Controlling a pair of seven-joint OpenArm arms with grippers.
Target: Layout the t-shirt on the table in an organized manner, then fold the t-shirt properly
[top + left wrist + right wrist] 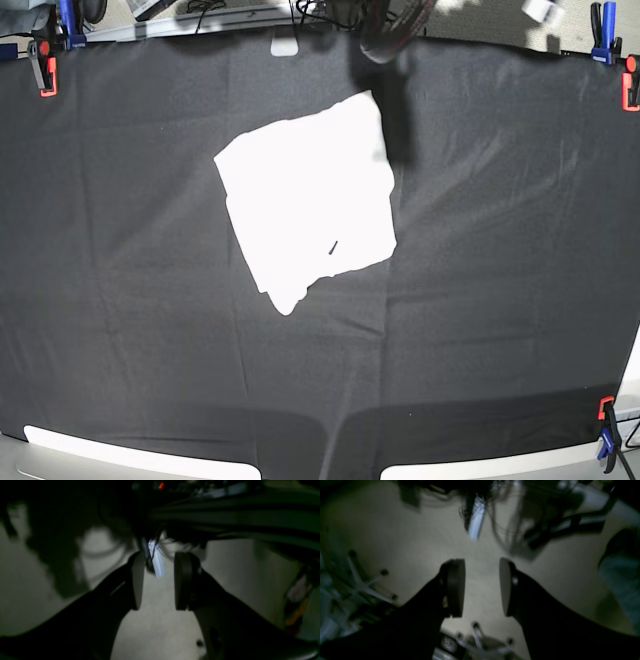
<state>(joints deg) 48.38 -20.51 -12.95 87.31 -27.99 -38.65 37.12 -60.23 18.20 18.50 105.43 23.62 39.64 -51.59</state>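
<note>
Risk from here, I judge, is small: the t-shirt (308, 203) lies as a compact white packet, tilted, in the upper middle of the table (500, 300). Left gripper (158, 580) and right gripper (482, 587) stand spread, holding nothing, over pale floor. No readable writing shows.

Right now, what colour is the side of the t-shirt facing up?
Plain white; no print shows on the t-shirt. Base view shows it best.

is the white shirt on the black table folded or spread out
Folded: the white cloth t-shirt lies as a compact rough square on the black-clothed table, no sleeves or print showing.
</note>
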